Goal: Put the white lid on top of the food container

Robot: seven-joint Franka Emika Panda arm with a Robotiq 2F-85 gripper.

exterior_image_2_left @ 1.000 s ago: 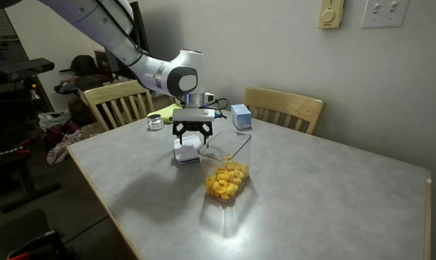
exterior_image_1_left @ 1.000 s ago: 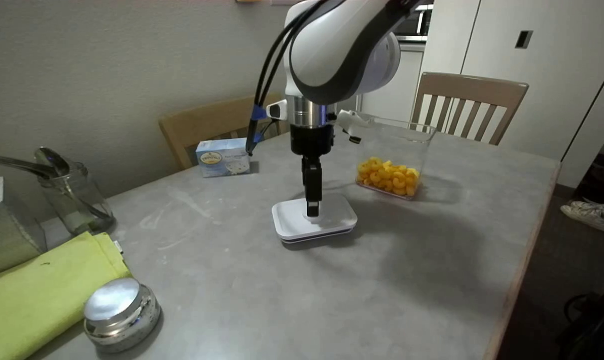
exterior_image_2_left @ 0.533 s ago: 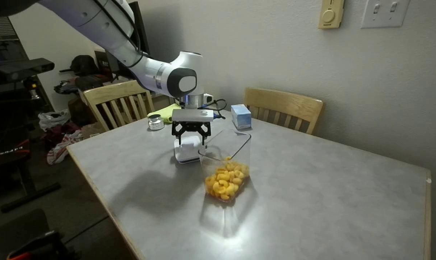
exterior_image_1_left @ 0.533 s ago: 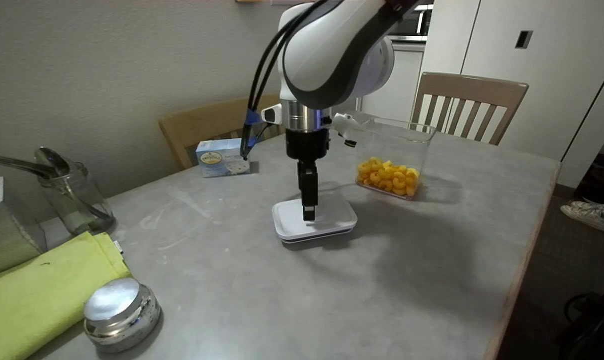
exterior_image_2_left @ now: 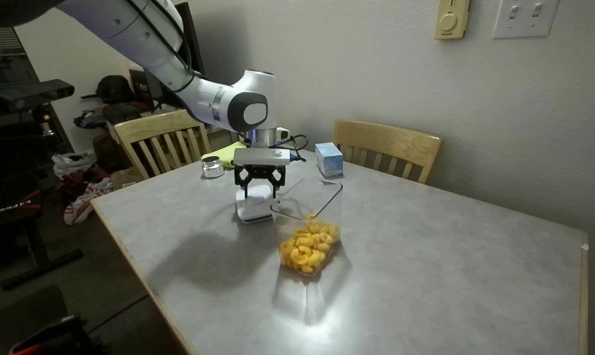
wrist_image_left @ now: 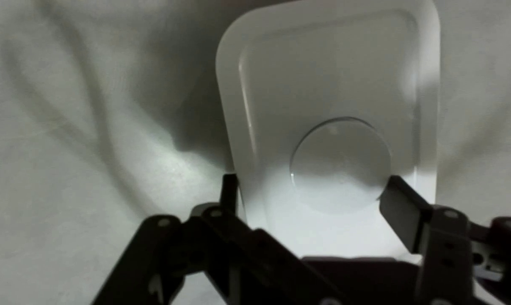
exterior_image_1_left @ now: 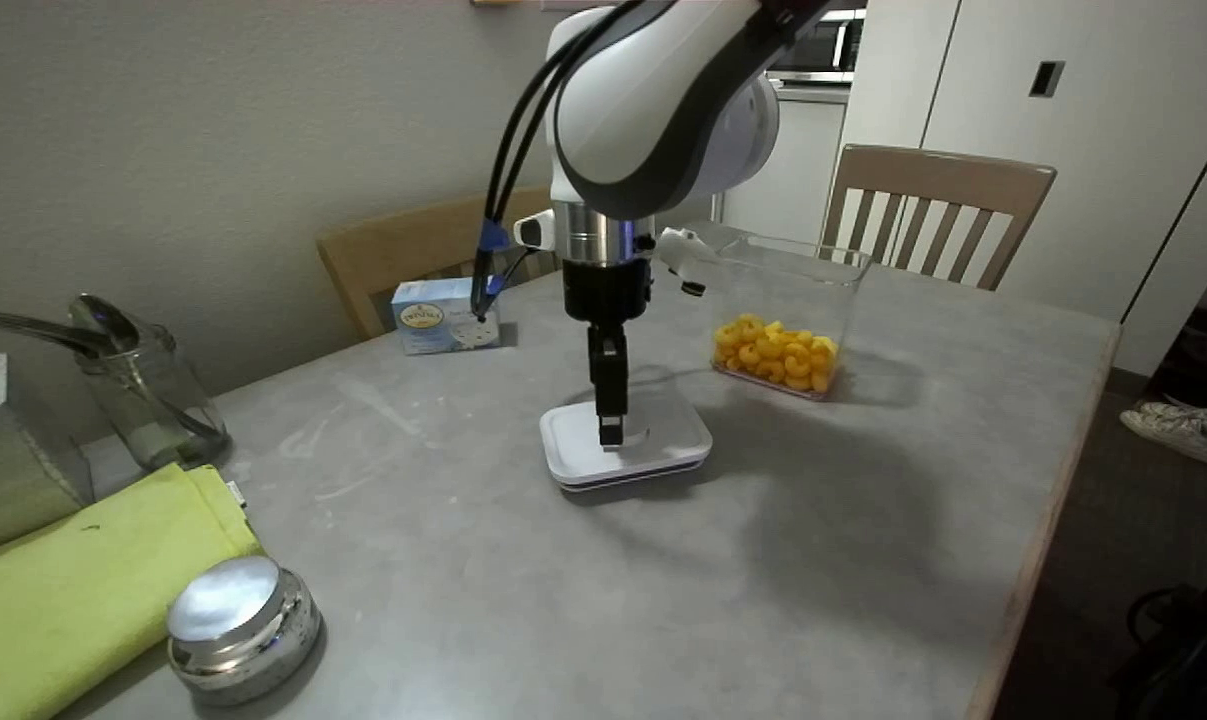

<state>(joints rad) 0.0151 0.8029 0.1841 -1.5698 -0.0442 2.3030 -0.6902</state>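
The white lid (exterior_image_1_left: 668, 430) lies flat on the table, and it also shows in an exterior view (exterior_image_2_left: 250, 209) and in the wrist view (wrist_image_left: 331, 72), with a round centre piece. My gripper (exterior_image_1_left: 611, 435) points down at the lid. In the wrist view the gripper (wrist_image_left: 310, 186) is open: one finger is by the lid's left edge, the other at the right side of the round centre. I cannot tell whether that finger touches it. The fingers also show apart in an exterior view (exterior_image_2_left: 260, 193). The clear food container (exterior_image_1_left: 783, 300) with yellow pieces stands upright and open beside the lid; it also shows here (exterior_image_2_left: 307, 236).
A blue-and-white box (exterior_image_1_left: 448, 316) stands near the wall. A glass jar with utensils (exterior_image_1_left: 153, 400), a yellow cloth (exterior_image_1_left: 103, 580) and a round metal jar (exterior_image_1_left: 243, 630) are farther off. Wooden chairs (exterior_image_2_left: 388, 143) stand at the table (exterior_image_2_left: 450, 276).
My gripper has moved slightly lower and sideways over the lid, away from the food container. Its fingers have come somewhat closer together. The lid has shifted very slightly the same way.
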